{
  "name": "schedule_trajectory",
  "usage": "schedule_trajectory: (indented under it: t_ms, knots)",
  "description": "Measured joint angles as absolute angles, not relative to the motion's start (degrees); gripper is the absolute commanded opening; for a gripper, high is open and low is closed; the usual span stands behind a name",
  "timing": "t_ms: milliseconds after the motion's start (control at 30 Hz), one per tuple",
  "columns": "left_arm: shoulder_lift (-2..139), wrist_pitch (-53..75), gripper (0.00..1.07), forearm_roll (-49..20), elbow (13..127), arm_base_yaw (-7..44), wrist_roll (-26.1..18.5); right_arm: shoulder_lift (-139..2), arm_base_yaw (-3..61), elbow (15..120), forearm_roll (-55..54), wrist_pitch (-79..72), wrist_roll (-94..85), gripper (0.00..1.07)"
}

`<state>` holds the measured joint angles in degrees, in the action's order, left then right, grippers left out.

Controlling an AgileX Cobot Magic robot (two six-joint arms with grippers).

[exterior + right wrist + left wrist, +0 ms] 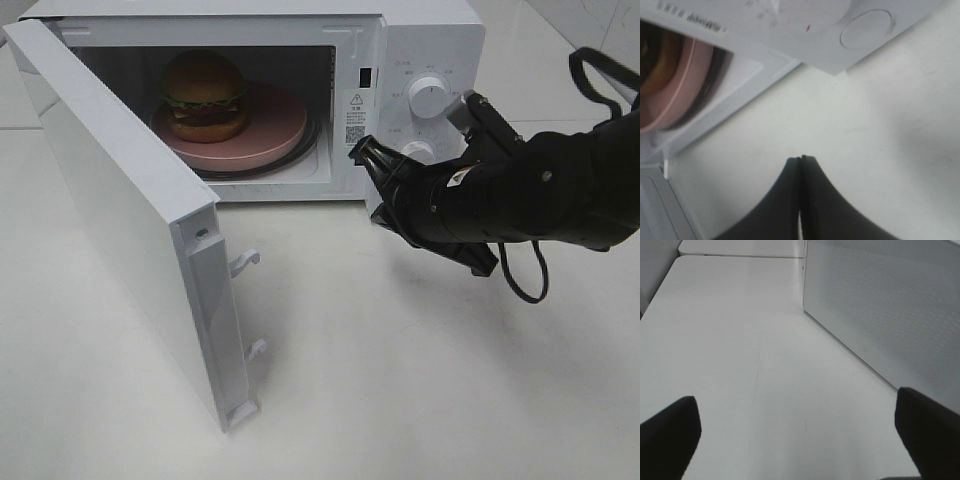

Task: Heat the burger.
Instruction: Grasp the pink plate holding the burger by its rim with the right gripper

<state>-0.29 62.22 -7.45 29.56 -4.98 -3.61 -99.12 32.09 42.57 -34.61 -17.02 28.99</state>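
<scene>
The burger point(205, 95), with a brown bun, green lettuce and dark patty, sits on a round pink plate point(270, 135) inside the white microwave point(420, 40), whose door point(110, 200) stands wide open. My right gripper point(362, 153) is shut and empty, in front of the microwave's control panel, just right of the opening. In the right wrist view its fingers point(800, 165) are pressed together over the table, with the plate point(670, 95) and a sliver of the burger point(650, 60) at the edge. My left gripper point(797, 440) is open over bare table beside the door's outer face point(880, 305).
Two round knobs point(430, 95) are on the microwave's panel, beside my right gripper. The open door juts toward the front left, with latch hooks point(245, 262) on its edge. A black cable point(525, 275) hangs below my right arm. White table point(400, 380) lies in front.
</scene>
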Motion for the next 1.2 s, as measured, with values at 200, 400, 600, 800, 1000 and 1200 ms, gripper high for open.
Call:
schedule_trajectory:
  t_ms: [200,400,600,800,1000,1200]
  knots:
    - [-0.29,62.22,0.98,-7.45,29.56,-4.98,-3.61,-95.11,30.08,42.86,-25.67,-3.5,23.32,0.0]
    - [-0.29,62.22,0.98,-7.45,29.56,-4.98,-3.61,-93.33,29.62,46.41,-18.91,11.17,16.27,0.0]
    - [-0.29,62.22,0.98,-7.45,29.56,-4.98,-3.61,-93.22,29.62,50.31,-17.88,23.84,2.86,0.01]
    - [-0.29,62.22,0.98,-7.45,29.56,-4.98,-3.61,-93.22,29.62,52.71,-17.76,34.55,-10.2,0.01]
    - [-0.29,62.22,0.98,-7.45,29.56,-4.98,-3.61,-93.22,29.62,55.86,-17.59,46.64,-25.9,0.01]
    - [-0.29,62.22,0.98,-7.45,29.56,-4.98,-3.61,-92.7,29.62,57.52,-16.56,52.31,-34.15,0.02]
